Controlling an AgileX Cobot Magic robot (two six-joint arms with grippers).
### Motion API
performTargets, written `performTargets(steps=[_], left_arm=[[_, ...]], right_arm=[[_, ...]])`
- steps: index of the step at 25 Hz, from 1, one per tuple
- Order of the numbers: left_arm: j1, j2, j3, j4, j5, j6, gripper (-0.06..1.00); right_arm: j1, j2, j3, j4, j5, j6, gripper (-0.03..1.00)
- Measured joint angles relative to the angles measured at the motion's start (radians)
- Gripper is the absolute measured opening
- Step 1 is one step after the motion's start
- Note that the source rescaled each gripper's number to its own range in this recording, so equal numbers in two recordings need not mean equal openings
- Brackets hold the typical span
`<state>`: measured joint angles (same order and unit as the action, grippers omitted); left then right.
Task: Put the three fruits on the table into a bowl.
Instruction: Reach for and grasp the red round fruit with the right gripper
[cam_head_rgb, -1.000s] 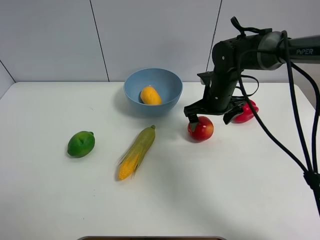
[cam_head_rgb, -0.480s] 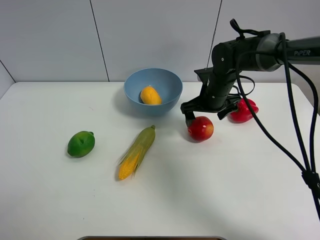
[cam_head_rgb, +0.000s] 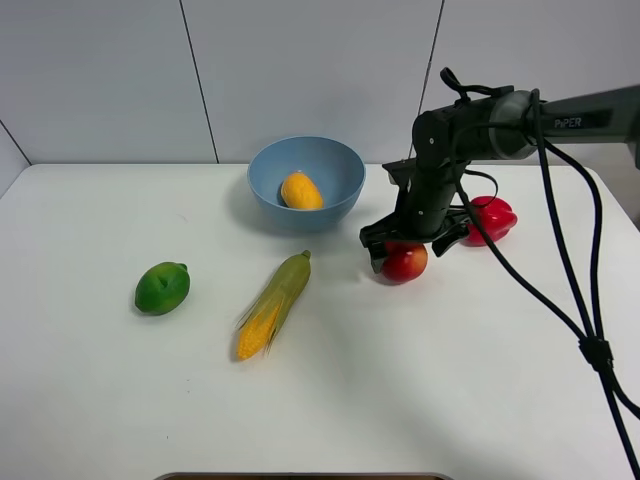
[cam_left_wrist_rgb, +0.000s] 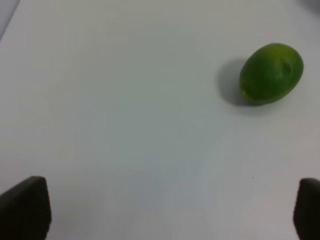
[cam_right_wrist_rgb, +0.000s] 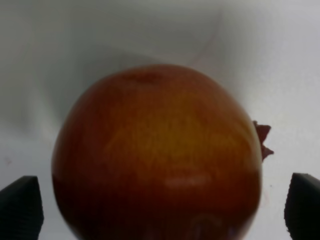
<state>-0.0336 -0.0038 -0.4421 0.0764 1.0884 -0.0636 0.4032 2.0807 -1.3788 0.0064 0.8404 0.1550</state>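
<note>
Pomegranate (cam_head_rgb: 404, 264): sitting on the table (cam_head_rgb: 420, 380) between the spread fingers of the right claw (cam_head_rgb: 410, 250), which is gaping and not gripping it. Mango (cam_head_rgb: 301, 190): lying in the bowl (cam_head_rgb: 268, 165), near that claw. Lime (cam_left_wrist_rgb: 271, 73): resting ahead of the left claw (cam_left_wrist_rgb: 165, 210), which is gaping wide and holding nothing.

High camera looks down over the whole table (cam_head_rgb: 100, 400), sharing the pomegranate (cam_head_rgb: 405, 265) with the right wrist view pressed right up close, and the lime (cam_head_rgb: 162, 287) with the left wrist view farther off.
</note>
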Motion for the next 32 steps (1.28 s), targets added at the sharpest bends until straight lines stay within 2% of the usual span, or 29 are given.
performTargets(steps=[5,32], left_arm=[[0.0,0.0,0.0,0.0,0.0,0.0,1.0],[0.0,0.0,0.0,0.0,0.0,0.0,1.0]], right_arm=[[-0.001,0.007,0.0,0.0,-0.045,-0.006,0.97],[-0.021,0.099,0.0,0.024,-0.12,-0.048,0.97]])
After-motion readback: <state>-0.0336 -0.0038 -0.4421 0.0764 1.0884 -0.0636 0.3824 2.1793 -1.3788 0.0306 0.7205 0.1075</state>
